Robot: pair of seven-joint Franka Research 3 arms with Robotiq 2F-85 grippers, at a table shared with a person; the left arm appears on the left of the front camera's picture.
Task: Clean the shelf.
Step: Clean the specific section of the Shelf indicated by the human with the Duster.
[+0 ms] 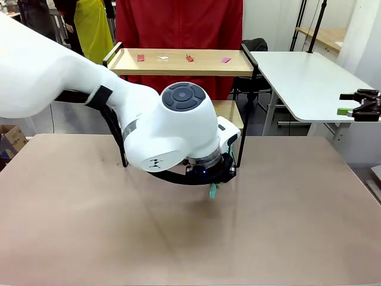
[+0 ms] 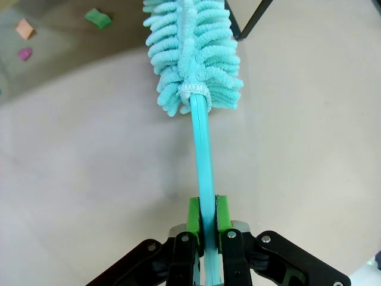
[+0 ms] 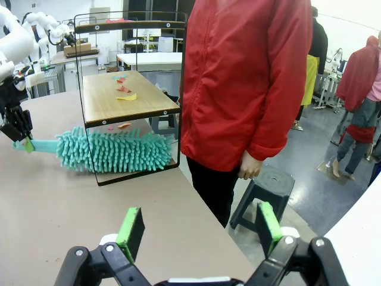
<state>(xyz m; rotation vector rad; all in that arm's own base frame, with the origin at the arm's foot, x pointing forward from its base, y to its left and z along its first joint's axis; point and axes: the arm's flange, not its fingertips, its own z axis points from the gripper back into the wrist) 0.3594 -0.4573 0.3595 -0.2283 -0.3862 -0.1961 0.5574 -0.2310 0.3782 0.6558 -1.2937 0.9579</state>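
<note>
Jaws: our left jaws are closed tight on the duster's [image 2: 193, 53] thin turquoise handle [image 2: 204, 155], with the green pads [image 2: 193, 215] pressed to either side near its end.
Right jaws: spread wide with nothing between them, at the right edge of the front view.
Shelf [image 1: 178, 62]: upper middle of the front view, at the far edge of the worktop [image 1: 89, 226] with a person [image 3: 244, 77] just behind it; upper left in the right wrist view.
Duster head: low between the frame legs, beneath the lower board; we cannot tell whether it touches the worktop.
Scraps [image 3: 123, 89]: small paper bits on both boards, and a few on the worktop underneath.
Shelf handling: we judge it stiff but light, and likely to slide or tip under a hard sideways push. We would steady it by a black corner post or side rail, not by the boards.
Duster handling: the soft head gives easily. The slim, smooth handle may swivel in the grip, so we would sweep gently.
</note>
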